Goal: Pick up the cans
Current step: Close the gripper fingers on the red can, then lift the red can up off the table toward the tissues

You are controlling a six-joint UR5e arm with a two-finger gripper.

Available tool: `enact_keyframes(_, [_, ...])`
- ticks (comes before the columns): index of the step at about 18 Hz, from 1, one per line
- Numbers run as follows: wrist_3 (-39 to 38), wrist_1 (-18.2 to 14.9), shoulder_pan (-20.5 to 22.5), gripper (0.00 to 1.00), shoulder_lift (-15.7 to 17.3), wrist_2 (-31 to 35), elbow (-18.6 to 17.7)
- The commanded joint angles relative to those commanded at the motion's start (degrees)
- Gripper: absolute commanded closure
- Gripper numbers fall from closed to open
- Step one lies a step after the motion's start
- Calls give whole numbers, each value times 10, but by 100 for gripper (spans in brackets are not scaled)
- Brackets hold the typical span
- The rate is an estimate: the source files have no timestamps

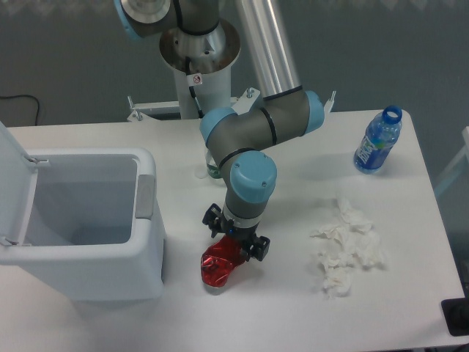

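The crushed, shiny red metal can [223,263] lies on the white counter [278,315] just below the middle of the frame, close to the lower right corner of the white plastic bin [88,224] with its lid up. The black two-finger pincer [236,237] sits directly over the can's upper end, jaws spread to either side of it — released, not clenched, as far as the view shows. So the pick looks only approached: the can rests on the counter, not yet gripped or lifted. Closing and raising remain. Further out, a heap of crumpled white tissue [346,246] lies to the right, and a blue plastic bottle [377,141] stands at upper right — both well apart from the can.
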Motion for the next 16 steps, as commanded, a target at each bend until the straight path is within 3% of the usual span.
enact_keyframes(2, [-1, 0, 0, 29, -1, 1, 0])
enact_keyframes(13, [7, -2, 1, 34, 1, 2, 7])
enact_keyframes(16, [38, -2, 10, 33, 13, 2, 44])
